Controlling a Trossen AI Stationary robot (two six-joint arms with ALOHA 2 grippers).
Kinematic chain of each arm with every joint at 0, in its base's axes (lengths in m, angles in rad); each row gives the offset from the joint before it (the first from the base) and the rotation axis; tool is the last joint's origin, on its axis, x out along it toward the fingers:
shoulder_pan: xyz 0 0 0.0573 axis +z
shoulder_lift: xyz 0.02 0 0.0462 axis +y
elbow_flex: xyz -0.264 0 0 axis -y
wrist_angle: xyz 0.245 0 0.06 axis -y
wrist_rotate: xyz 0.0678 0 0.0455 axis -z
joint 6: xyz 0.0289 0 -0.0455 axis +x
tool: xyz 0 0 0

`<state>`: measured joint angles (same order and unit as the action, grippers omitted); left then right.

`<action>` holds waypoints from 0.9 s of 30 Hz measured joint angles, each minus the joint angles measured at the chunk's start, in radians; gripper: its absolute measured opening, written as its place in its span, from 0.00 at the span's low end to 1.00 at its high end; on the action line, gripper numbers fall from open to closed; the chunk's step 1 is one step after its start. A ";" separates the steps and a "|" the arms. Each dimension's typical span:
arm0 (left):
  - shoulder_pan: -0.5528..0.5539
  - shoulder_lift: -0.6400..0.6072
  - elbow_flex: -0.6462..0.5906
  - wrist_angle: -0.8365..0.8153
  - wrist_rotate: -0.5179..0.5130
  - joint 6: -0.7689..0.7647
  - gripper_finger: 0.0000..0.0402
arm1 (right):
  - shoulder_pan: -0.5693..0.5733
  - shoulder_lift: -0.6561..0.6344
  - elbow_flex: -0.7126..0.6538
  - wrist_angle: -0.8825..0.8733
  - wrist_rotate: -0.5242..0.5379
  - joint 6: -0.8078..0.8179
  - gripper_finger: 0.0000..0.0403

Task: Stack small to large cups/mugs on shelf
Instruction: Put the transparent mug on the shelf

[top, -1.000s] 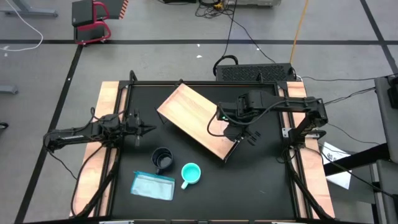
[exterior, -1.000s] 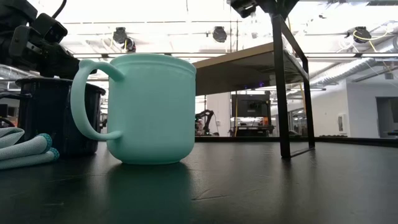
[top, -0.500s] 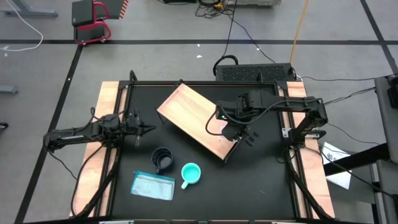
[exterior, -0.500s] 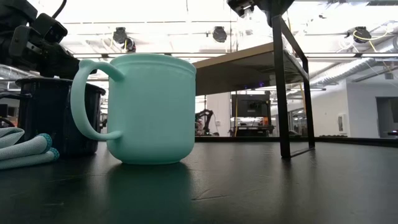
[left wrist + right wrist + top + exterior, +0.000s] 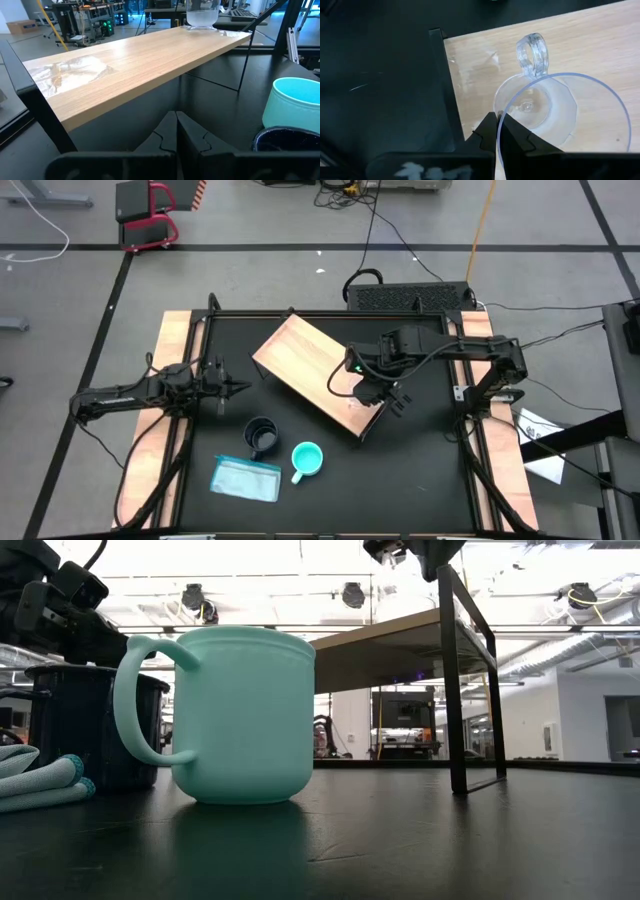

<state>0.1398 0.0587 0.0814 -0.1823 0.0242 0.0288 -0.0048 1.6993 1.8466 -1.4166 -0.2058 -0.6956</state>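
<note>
The light-wood shelf (image 5: 310, 365) stands slantwise across the middle of the black table on dark legs. My right gripper (image 5: 497, 127) is over its near-right end, shut on the clear cup (image 5: 545, 110). The left wrist view shows that cup (image 5: 202, 12) at the far end of the shelf top (image 5: 135, 55); I cannot tell whether its base touches the wood. The turquoise mug (image 5: 306, 459) and the dark mug (image 5: 261, 436) stand upright on the table near the front. At the table's left side my left gripper (image 5: 240, 388) is shut and holds nothing. My right gripper pinches the clear cup's rim (image 5: 501, 112) between its two fingers, about a quarter turn round from the handle (image 5: 532, 52). The fingers come from above, slanting steeply down. The cup is upright, mouth up, its base at the shelf top.
A flat light-blue packet (image 5: 246, 478) lies at the front left, beside the dark mug. The shelf's black leg (image 5: 452, 680) stands to the right of the turquoise mug (image 5: 240, 715) in the low view. Bare black tabletop shows at the front right.
My right gripper has turned a little at the wrist and shifted slightly toward the table's left over the shelf's end, staying shut on the cup's rim.
</note>
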 joint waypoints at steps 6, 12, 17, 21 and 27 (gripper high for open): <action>0.000 0.000 0.000 0.000 0.000 0.000 0.01 | 0.000 -0.003 -0.039 0.012 0.000 0.006 0.00; 0.000 0.000 0.000 0.000 0.000 0.000 0.01 | 0.006 -0.003 -0.043 0.022 0.001 0.007 0.00; 0.000 0.000 0.000 0.000 0.000 0.000 0.01 | 0.006 -0.003 -0.043 0.022 0.001 0.011 0.00; 0.000 0.000 0.000 0.000 0.000 0.000 0.01 | 0.006 -0.002 -0.044 0.021 0.001 0.032 0.00; 0.000 0.000 0.000 0.000 0.000 0.000 0.01 | 0.006 -0.001 -0.044 0.018 0.000 0.032 0.01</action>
<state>0.1398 0.0589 0.0812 -0.1825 0.0242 0.0288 0.0017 1.6978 1.8023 -1.3987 -0.2054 -0.6635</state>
